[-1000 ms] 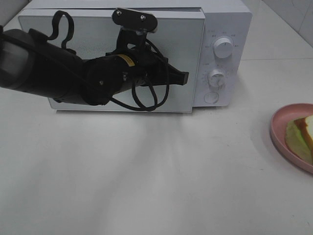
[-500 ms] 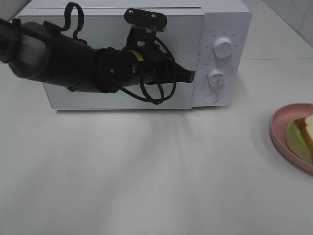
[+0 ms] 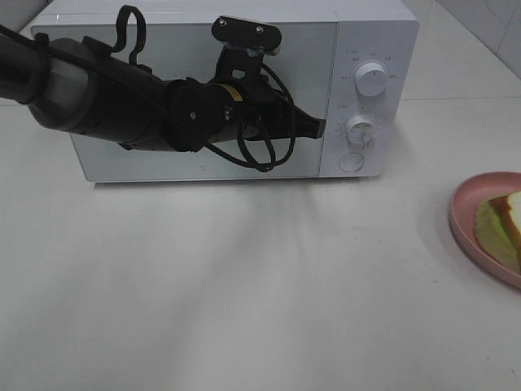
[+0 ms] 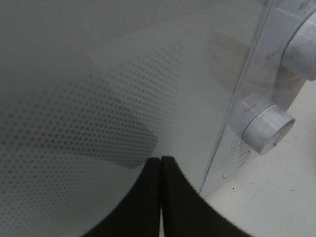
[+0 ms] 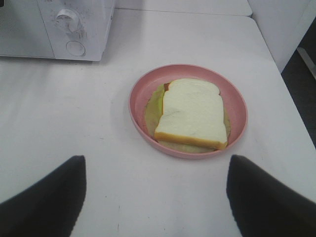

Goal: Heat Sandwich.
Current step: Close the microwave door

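Observation:
The sandwich (image 5: 192, 113), white bread over pale green lettuce, lies on a round pink plate (image 5: 136, 98); the exterior view shows both cut off at the right edge, sandwich (image 3: 510, 218) on plate (image 3: 462, 213). My right gripper (image 5: 155, 197) hovers short of the plate, fingers wide open and empty. The white microwave (image 3: 374, 32) stands at the back with its door (image 3: 313, 57) flush against the body. My left gripper (image 3: 317, 128) is shut, and its tip (image 4: 160, 162) presses on the door's right edge, beside the control panel.
The microwave's panel carries two knobs (image 3: 372, 80) (image 3: 360, 129) and a round button (image 3: 352, 162). The left arm and its looping cable (image 3: 260, 155) stretch across the door front. White tabletop (image 3: 244, 285) lies in front of the microwave.
The microwave door, ajar a second ago, has swung shut against the body. My left arm moved right and toward the microwave with it. Plate and sandwich have not moved.

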{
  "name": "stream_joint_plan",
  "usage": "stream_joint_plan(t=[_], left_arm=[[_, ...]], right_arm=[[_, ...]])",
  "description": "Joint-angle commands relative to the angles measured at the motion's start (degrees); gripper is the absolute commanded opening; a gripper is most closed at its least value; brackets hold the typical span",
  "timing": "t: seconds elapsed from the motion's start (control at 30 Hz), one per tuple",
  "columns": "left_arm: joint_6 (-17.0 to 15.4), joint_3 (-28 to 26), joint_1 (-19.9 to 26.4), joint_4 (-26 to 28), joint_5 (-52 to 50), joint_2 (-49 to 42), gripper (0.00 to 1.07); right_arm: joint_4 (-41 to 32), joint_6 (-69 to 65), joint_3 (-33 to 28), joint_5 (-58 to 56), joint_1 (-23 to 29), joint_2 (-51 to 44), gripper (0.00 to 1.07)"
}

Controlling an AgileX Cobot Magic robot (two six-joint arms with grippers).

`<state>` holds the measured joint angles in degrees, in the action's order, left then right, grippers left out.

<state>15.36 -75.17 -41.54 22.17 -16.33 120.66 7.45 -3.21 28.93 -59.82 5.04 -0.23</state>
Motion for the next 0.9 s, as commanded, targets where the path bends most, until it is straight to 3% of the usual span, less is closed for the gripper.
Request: stream_joint_plan(t=[0.03, 0.7, 0.9], left_arm=[[-0.2, -1.9, 2.7, 2.9, -8.9, 0.2, 0.00], [-0.1, -1.6, 1.7, 2.9, -6.8, -1.1, 0.00], [-0.1, 3.1, 1.0, 2.9, -6.3, -4.7, 0.00]], right_arm=[[0.0, 0.3, -0.1, 0.3, -0.4, -1.5, 0.76], [0.0, 0.3, -0.1, 0.3, -0.4, -1.5, 0.76], [0.0, 0.3, -0.1, 0.3, -0.4, -1.5, 0.76]])
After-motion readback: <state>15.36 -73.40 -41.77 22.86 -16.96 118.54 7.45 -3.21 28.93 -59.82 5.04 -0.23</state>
